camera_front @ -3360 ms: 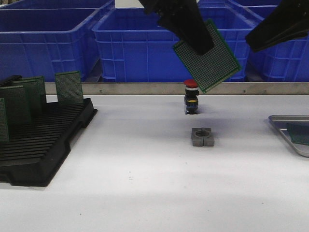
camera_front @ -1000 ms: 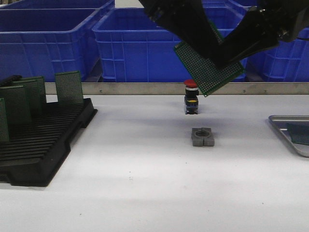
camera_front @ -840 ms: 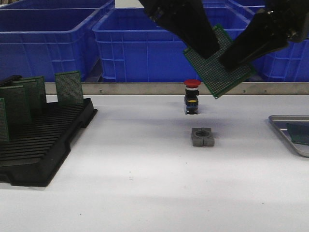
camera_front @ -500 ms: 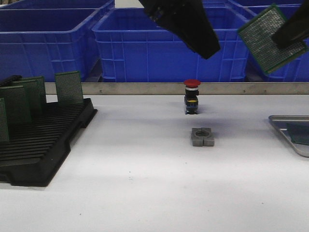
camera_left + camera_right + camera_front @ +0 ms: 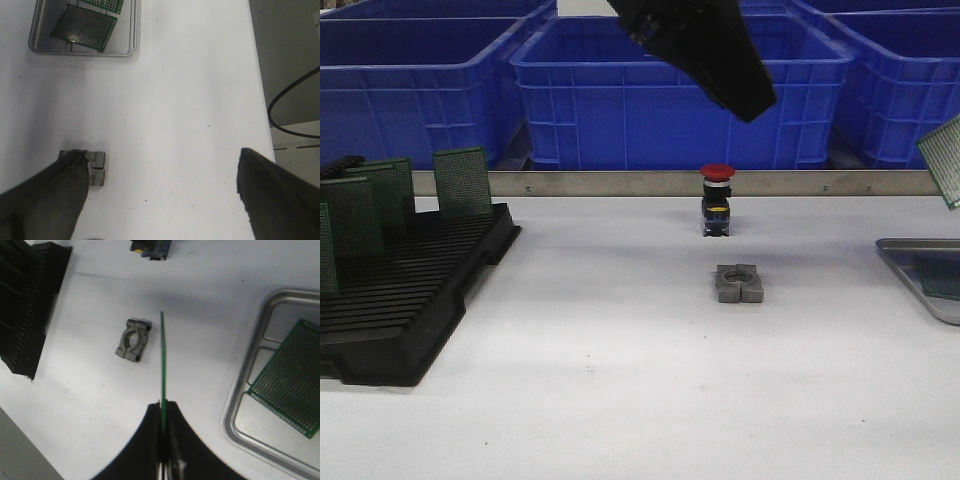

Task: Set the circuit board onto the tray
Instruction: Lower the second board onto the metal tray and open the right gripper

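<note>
My right gripper [image 5: 163, 402] is shut on a green circuit board [image 5: 162, 355], seen edge-on in the right wrist view. In the front view only a corner of that board [image 5: 945, 160] shows at the right edge, held in the air above the tray [image 5: 905, 262]. The silver tray [image 5: 239, 407] holds another green board [image 5: 295, 380] lying flat. My left gripper [image 5: 160, 165] is open and empty, hanging high over the middle of the table [image 5: 735, 75]. The left wrist view also takes in the tray [image 5: 80, 52] with boards [image 5: 85, 27] in it.
A grey clamp block [image 5: 739, 283] lies mid-table, with a red-capped push button [image 5: 717, 200] behind it. A black slotted rack [image 5: 410, 300] with upright green boards stands at the left. Blue bins [image 5: 620, 90] line the back behind a metal rail.
The board passed from my left gripper to my right one, which carried it right and down to the frame's edge. The left gripper opened and stayed high over the middle.
</note>
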`<state>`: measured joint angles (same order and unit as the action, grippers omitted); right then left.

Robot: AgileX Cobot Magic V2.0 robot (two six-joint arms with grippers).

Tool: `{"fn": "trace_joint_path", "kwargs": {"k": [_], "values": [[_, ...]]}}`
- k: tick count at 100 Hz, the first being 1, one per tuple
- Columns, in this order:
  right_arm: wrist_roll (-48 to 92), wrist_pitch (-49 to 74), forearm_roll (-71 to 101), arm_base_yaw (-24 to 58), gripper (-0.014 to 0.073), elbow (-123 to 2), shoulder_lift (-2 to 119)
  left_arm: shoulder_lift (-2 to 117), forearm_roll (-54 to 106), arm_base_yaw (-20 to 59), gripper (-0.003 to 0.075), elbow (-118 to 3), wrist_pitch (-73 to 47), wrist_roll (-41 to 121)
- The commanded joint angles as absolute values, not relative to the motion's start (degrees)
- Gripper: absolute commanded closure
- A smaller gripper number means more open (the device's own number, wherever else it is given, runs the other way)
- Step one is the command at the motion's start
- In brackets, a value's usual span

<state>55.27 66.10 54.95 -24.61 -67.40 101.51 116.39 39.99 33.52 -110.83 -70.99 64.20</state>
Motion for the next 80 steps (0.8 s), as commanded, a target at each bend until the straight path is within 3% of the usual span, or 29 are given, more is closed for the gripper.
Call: {"fn": "trace_joint_path", "kwargs": {"k": [1,35,80], "values": [[54.62,66.54,57.67,-25.23,0.0660,-69.06,102.22,113.21,43.56,33.93,0.0151,-112.47,-72.44,63.74],[53.02,60.55,57.67,-26.31,0.0660,-69.06,109.07,113.21,43.56,33.93,0.0151,-112.47,-72.58,63.74],[52.99,57.63,57.67,-26.33,0.0660,-69.06,109.49,113.21,43.56,33.93,0.0151,-112.47,-72.58,63.74]]}}
